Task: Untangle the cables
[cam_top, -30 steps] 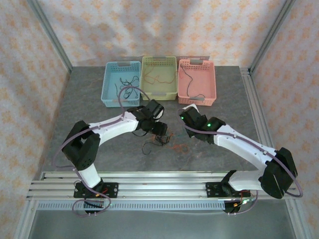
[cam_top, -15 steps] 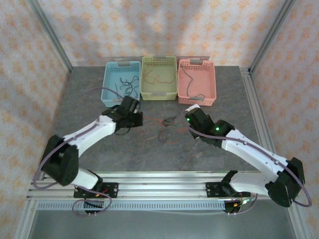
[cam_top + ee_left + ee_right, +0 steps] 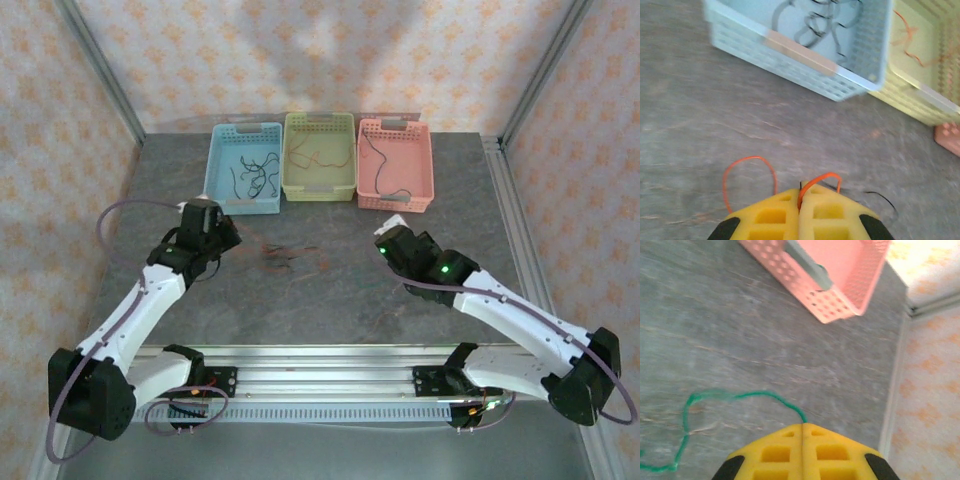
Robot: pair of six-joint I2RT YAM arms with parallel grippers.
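One grey mottled table [image 3: 330, 310] carried a blue basket [image 3: 240, 206], a yellow basket [image 3: 320, 192] and a pink basket [image 3: 395, 201] at its far edge, all perforated plastic and seemingly one per wire colour. My left pincer [image 3: 801, 186] was clenched on a thin red-orange wire [image 3: 749, 158], and my right pincer [image 3: 803, 426] on a thin green wire [image 3: 740, 395], probably to draw them out of the blurred tangle [image 3: 287, 258] between them.

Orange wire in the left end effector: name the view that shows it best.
Left wrist view: the orange wire is close and sharp, pinched in the shut left end effector and looping over the table. Top external gives a faint reddish streak. Right wrist faces a green wire.
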